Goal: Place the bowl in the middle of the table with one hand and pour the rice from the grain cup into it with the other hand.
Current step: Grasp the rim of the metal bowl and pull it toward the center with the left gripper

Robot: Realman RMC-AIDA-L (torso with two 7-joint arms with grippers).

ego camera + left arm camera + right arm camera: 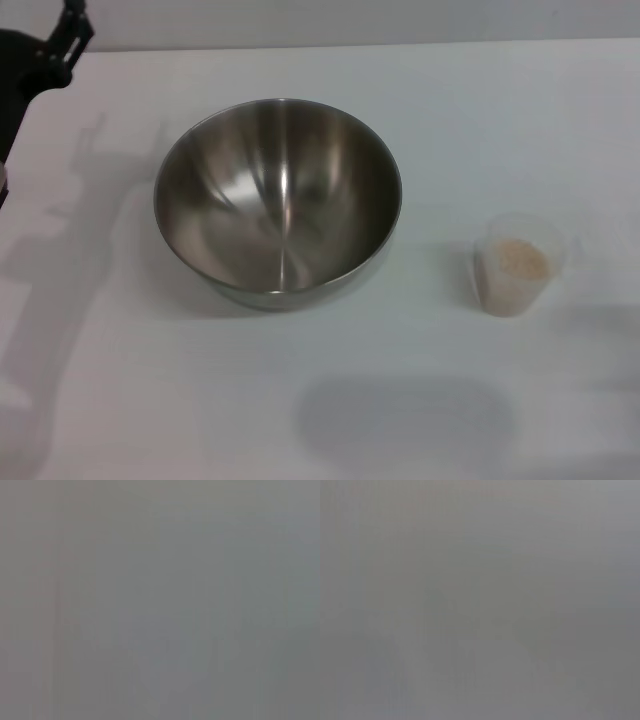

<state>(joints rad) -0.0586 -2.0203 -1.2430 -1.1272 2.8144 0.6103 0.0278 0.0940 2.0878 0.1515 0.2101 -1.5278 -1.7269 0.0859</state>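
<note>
The steel bowl [278,200] stands upright and empty on the white table [330,400], a little left of the middle in the head view. To its right, apart from it, the clear grain cup [518,265] stands upright with pale rice [520,262] in it. My left gripper [66,40] shows only as a black shape at the far left corner, well away from the bowl and holding nothing I can see. The right gripper is out of view. Both wrist views show only plain grey.
The table's far edge [350,45] runs across the top of the head view. Arm shadows fall on the tabletop left of the bowl and near the front edge.
</note>
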